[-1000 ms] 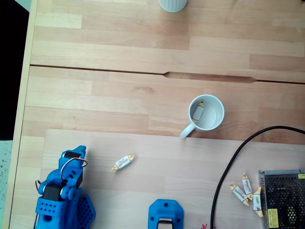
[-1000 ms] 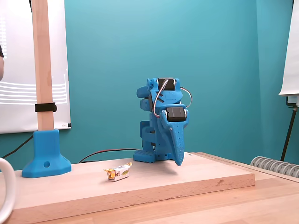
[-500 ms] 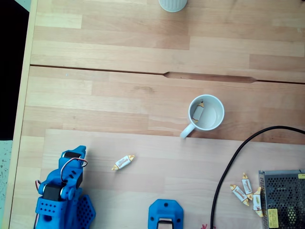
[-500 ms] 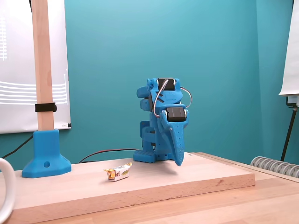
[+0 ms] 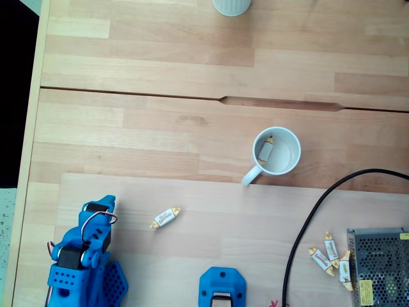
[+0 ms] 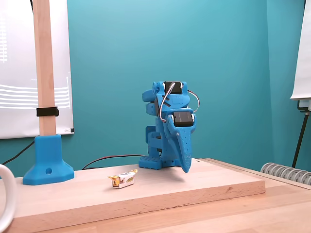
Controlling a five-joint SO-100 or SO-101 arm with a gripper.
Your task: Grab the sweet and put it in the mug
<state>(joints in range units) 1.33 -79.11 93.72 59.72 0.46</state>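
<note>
A sweet [image 5: 165, 217] with a white wrapper and yellow-orange twisted ends lies on the raised wooden board [image 5: 243, 211], also seen from the side as the sweet [image 6: 122, 180]. The white mug [image 5: 277, 130] stands further back to the right, its handle pointing at the board, and another sweet [image 5: 264, 150] lies inside it. The mug's edge [image 6: 6, 199] shows at the far left of a fixed view. The blue arm is folded over its base, and my gripper [image 6: 184, 168] hangs tip-down and shut, holding nothing. From above, the gripper [image 5: 104, 203] sits left of the loose sweet.
Three more sweets [image 5: 330, 253] lie beside a metal mesh box [image 5: 378, 268] at the lower right, with a black cable [image 5: 307, 224] curving past them. A ribbed white cup [image 5: 231, 5] stands at the top edge. A blue post base [image 5: 222, 289] holds a wooden post [image 6: 43, 68].
</note>
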